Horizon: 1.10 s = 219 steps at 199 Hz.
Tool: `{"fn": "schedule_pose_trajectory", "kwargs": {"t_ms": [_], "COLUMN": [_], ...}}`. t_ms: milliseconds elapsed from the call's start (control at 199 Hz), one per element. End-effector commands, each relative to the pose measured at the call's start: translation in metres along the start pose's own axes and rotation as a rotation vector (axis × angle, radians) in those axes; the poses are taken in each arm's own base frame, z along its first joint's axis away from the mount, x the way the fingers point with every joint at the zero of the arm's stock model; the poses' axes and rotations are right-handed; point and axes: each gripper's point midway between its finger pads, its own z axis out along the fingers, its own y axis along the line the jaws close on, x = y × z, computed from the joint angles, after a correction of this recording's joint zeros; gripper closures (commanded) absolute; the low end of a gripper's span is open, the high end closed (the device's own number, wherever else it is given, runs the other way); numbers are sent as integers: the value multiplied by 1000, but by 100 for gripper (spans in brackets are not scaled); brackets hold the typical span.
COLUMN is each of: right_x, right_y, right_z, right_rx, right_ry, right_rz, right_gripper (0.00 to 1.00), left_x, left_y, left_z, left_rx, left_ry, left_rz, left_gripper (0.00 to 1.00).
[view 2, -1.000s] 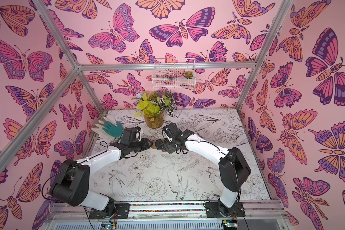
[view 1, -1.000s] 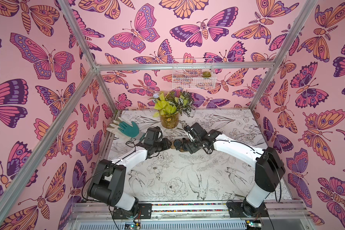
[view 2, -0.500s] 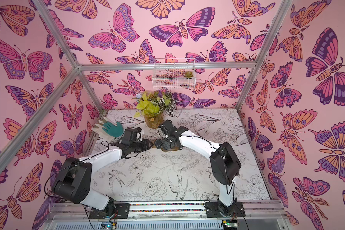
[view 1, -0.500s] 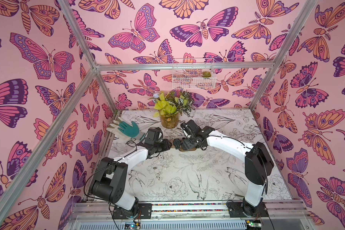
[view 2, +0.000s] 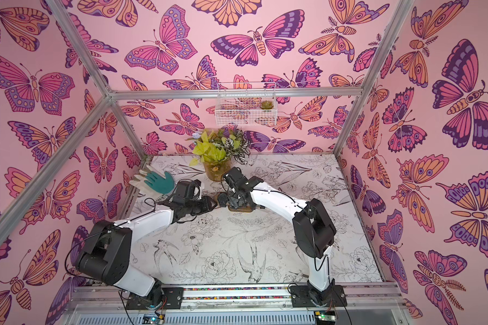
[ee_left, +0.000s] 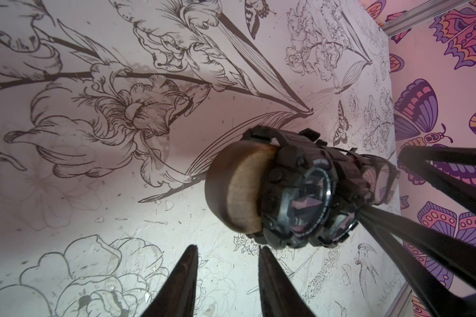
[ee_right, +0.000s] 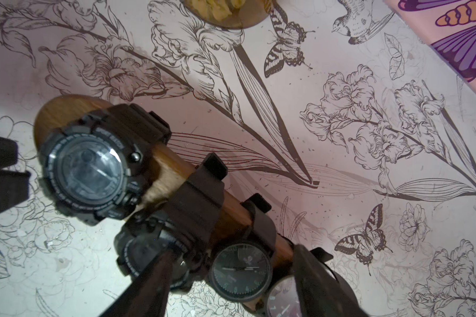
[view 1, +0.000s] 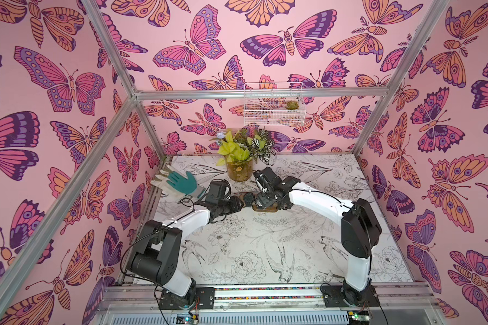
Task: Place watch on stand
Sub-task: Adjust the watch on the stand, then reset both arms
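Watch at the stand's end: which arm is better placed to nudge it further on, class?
Probably left. The left claw is open just off that end of the stand, close to the watch; the right claw straddles the other watches further along.

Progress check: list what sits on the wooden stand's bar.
Four dark watches wrap the bar: a sport watch at its end, then three more. The right tool's fingers cover parts of two; the bar's other end is hidden.
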Motion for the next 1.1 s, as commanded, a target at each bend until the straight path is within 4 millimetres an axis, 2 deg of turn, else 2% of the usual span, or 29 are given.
{"fn": "schedule_pose_trajectory", "kwargs": {"t_ms": [0,186,452,552,738,833,894,899,924,969,1049,1059,1074,1094], "right_x": [-9,-11,-18,-17,-16,-7,3,3,6,16,35,37,41,48], "right_y": [-6,-8,-7,-6,-14,-32,-51,-51,-64,-81,-116,-118,-126,-136], "right_z": [1,8,-3,-15,-59,-77,-84,-84,-95,-99,-104,-103,-104,-104], "right_rx": [29,45,21,-5,-48,-37,-10,-10,12,53,118,120,133,146], "right_ry": [-18,-10,-30,-39,-120,-153,-166,-166,-192,-208,-227,-227,-230,-230], "right_rz": [10,17,28,36,77,128,175,175,205,248,350,357,385,420], "right_gripper": [30,33,32,29,24,22,21,21,20,18,15,15,14,14], "left_x": [0,0,0,-1,-4,-6,-7,-9,-13,-16,-21,-22,-23,-25], "left_y": [-3,-2,-2,-2,6,16,27,24,25,32,49,51,54,59], "left_z": [2,1,-2,-8,-33,-51,-61,-66,-76,-87,-111,-114,-118,-124], "left_rx": [6,3,-1,-9,-70,-134,-196,-192,-208,-255,-357,-368,-390,-419], "left_ry": [13,10,3,-13,-96,-161,-199,-217,-252,-301,-400,-413,-432,-461], "left_rz": [22,26,32,39,64,78,81,85,89,91,89,90,93,98], "left_gripper": [61,61,60,59,51,46,43,43,43,39,20,16,3,0]}}
